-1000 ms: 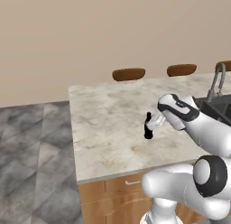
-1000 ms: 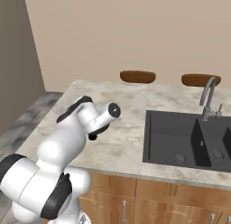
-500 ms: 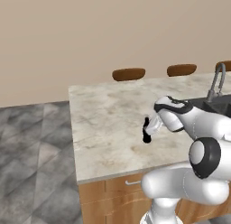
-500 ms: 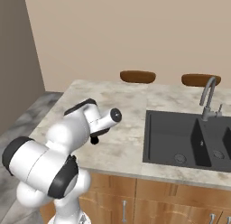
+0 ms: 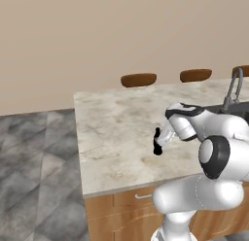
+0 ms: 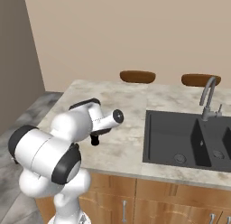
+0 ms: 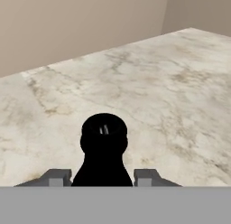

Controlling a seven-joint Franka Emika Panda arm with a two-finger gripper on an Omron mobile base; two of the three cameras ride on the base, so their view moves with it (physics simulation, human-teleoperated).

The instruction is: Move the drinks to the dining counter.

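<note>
A slim black cola bottle [image 5: 157,145] stands upright between my fingers, low over the dining counter [image 5: 112,118] near its front edge. I cannot tell whether its base touches the marble. My gripper [image 5: 161,138] is shut on this bottle. The hand view looks down on its round black cap [image 7: 103,130], with a grey fingertip on each side of it and my gripper [image 7: 103,177] around its body. From the right base view the bottle's lower part [image 6: 94,140] shows below my white forearm.
A dark double sink [image 6: 180,137] with a curved faucet [image 6: 207,99] lies in the counter to the right of the arm. Brown stools [image 5: 138,79] [image 5: 195,75] line the far side. Bare marble [image 7: 171,83] spreads ahead and to the left.
The bottle in my gripper has come down slightly toward the counter and a little left. The arm's elbow has swung away from the cameras.
</note>
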